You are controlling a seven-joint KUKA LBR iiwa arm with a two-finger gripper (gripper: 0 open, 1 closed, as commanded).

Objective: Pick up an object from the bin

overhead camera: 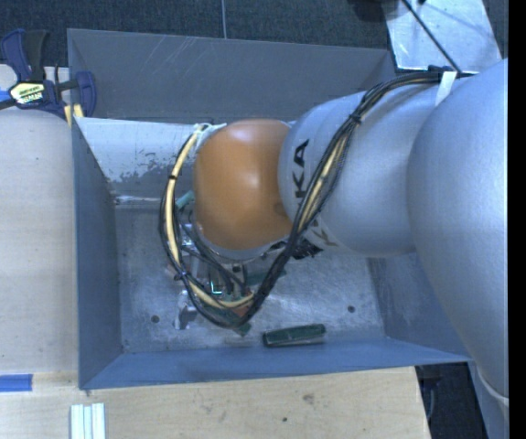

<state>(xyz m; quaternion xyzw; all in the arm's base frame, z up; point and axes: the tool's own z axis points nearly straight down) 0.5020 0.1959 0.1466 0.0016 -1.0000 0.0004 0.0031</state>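
Wrist (pixel 215 280) sits low in bin (pixel 94 273), dark, perhaps green, bar (pixel 294 336) near.

A robotics lab: a cable-wrapped silver KUKA arm (pixel 381 181) reaches from the right into a scuffed grey metal bin (pixel 93 273).

Arm: silver-grey, smooth-shelled robot arm (pixel 400 181), built of thick rounded segments with a matte finish. The wrist was capped by a glossy orange-brown dome cover (pixel 240 183). Black block lettering (pixel 300 165) sat on the segment beside the dome; only "KA" was legible. A bundle of black and yellow cables (pixel 331 149) ran along the outside of the shell and hung in loose loops below the dome, around small metal fittings (pixel 194 286) too cluttered to resolve.
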